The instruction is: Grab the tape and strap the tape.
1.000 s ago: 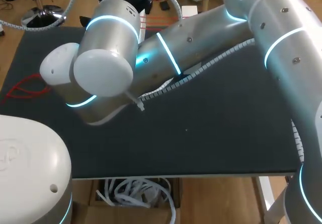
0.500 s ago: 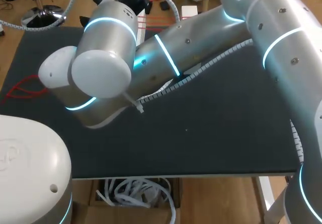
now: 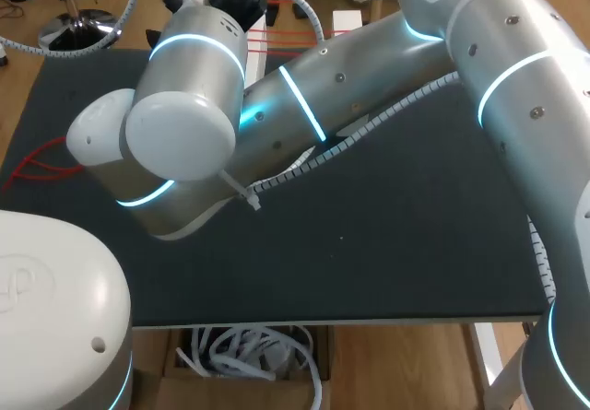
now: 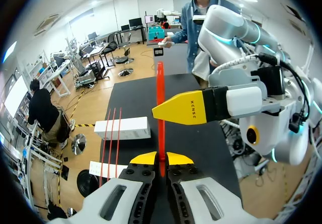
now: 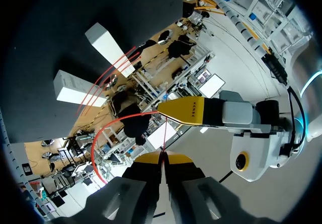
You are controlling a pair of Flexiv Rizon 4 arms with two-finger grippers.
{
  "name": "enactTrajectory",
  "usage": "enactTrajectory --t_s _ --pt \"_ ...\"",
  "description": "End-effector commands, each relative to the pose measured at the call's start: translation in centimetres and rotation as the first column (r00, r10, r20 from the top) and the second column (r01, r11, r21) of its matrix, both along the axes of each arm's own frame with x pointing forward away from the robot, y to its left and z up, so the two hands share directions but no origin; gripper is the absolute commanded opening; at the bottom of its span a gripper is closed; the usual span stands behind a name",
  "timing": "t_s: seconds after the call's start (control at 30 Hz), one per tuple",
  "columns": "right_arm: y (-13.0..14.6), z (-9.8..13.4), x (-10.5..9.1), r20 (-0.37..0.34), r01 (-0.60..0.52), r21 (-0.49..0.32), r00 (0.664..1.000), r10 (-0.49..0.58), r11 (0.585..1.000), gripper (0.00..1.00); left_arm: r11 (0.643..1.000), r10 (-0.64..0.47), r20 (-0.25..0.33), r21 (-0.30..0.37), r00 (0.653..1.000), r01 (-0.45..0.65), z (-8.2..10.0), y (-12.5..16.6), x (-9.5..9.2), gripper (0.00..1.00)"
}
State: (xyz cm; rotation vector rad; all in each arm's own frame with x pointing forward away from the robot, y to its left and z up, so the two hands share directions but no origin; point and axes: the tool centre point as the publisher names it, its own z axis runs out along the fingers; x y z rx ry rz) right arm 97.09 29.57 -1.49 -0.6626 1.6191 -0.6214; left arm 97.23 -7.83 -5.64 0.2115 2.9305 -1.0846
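Red thin plastic strap (image 4: 160,83) stands pinched between the closed yellow tips of my left gripper (image 4: 161,158), above the black table mat (image 3: 396,226). My right gripper (image 5: 162,158) likewise clamps the strap, its tips pressed together, close beside the left.

I see my right arm (image 3: 304,106) creeping a little to the left and down. Its big wrist joint (image 3: 180,134) and the ribbed cable (image 3: 304,163) along it shift left too.
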Motion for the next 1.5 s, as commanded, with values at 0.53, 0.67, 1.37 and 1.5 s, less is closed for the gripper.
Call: enactTrajectory --t_s 0.53,0.67,1.37,1.5 --pt "0.5 -0.8 0.2 -0.018 0.003 -0.016 1.0 -0.003 1.0 0.0 1.0 0.0 -0.001 0.002 1.0 0.0 0.1 0.0 0.0 0.0" --pt "0.6 -0.9 0.2 -0.02 0.004 -0.016 1.0 -0.004 1.0 0.0 1.0 0.0 -0.001 0.002 1.0 0.0 0.1 0.0 0.0 0.0" --pt "0.2 0.5 -1.0 -0.026 0.011 0.024 1.0 -0.01 1.0 0.18 1.0 0.0 -0.001 0.002 1.0 0.0 0.1 0.0 0.0 0.0" --pt "0.0 1.4 -1.9 -0.023 0.008 0.042 1.0 -0.007 0.999 0.18 1.0 0.0 -0.001 0.002 1.0 0.0 0.1 0.0 0.0 0.0"
